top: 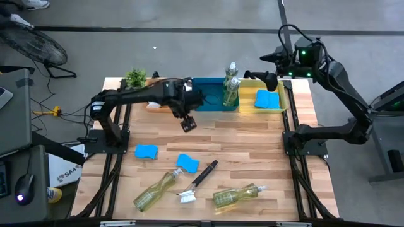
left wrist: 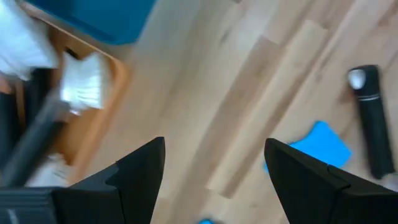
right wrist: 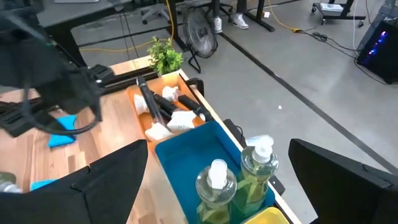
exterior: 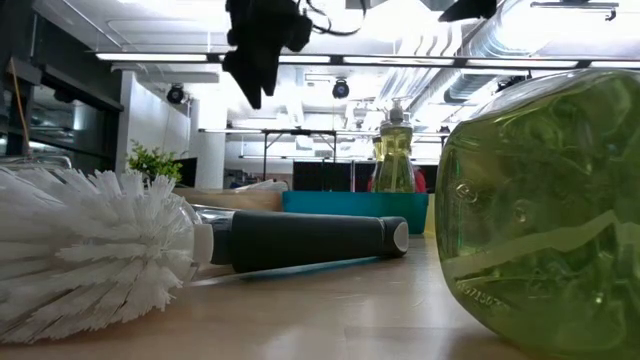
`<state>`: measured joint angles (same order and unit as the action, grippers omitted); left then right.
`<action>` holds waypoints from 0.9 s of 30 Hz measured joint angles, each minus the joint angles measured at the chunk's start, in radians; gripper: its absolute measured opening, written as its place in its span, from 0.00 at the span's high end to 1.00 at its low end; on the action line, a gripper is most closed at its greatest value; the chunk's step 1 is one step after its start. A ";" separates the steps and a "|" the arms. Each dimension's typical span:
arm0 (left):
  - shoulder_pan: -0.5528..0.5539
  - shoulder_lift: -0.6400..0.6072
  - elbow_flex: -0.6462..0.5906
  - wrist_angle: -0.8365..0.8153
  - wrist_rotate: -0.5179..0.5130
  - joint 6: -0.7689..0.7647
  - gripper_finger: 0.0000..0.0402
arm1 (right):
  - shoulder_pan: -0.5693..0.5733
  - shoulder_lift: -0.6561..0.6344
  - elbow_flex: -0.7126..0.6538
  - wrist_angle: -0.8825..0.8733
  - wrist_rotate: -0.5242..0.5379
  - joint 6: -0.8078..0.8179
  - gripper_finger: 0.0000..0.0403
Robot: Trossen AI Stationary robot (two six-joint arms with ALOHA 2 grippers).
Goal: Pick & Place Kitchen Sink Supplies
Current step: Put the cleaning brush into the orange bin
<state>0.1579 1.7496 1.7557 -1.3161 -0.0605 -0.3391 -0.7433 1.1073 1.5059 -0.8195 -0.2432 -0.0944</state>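
High view: overhead, slanting down, takes in the whole table (top: pixel 252 145) and both arms. Low view: at tabletop level, facing the room behind; very close to a brush (exterior: pixel 150 245) head and a bottle (exterior: pixel 545 215), which fill the foreground. Left wrist view: looks down close past its jaws at bare wood, a blue sponge (left wrist: pixel 320 146) just beyond them. Right wrist view: from higher, past its jaws onto the blue bin (right wrist: pixel 193 155). The high, low and right wrist views all take in this bin.
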 joint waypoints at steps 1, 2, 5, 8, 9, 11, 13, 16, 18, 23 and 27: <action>-0.018 0.000 0.000 0.002 0.000 -0.034 0.33 | 0.000 -0.005 0.000 -0.006 0.000 0.000 0.04; -0.037 0.000 0.000 0.008 0.000 -0.073 0.33 | 0.000 -0.011 0.000 -0.015 0.000 0.000 0.04; -0.089 0.000 0.000 0.024 0.015 -0.180 0.33 | 0.000 -0.022 0.000 -0.030 0.000 0.000 0.04; -0.143 0.000 0.000 0.051 0.026 -0.269 0.33 | 0.000 -0.028 0.000 -0.039 0.000 -0.004 0.04; -0.160 0.000 0.000 0.056 0.025 -0.303 0.33 | 0.000 -0.030 0.000 -0.039 0.000 -0.009 0.04; -0.192 0.000 0.000 0.078 0.026 -0.367 0.33 | 0.000 -0.031 0.000 -0.042 0.000 -0.012 0.04; -0.222 0.000 0.000 0.093 0.030 -0.444 0.33 | 0.000 -0.031 0.000 -0.048 0.000 -0.015 0.04; -0.271 0.001 0.000 0.109 0.048 -0.543 0.33 | 0.000 -0.031 0.000 -0.067 0.000 -0.019 0.04; -0.309 0.017 0.000 0.131 0.047 -0.582 0.32 | 0.000 -0.031 0.000 -0.067 0.000 -0.024 0.04; -0.380 0.063 -0.001 0.166 0.069 -0.647 0.23 | -0.001 -0.031 0.000 -0.068 0.001 -0.030 0.04; -0.411 0.126 -0.001 0.217 0.132 -0.711 0.16 | -0.001 -0.031 0.000 -0.072 0.005 -0.030 0.04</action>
<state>-0.2526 1.8754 1.7550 -1.0986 0.0713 -1.0505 -0.7445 1.0767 1.5059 -0.8915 -0.2385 -0.1246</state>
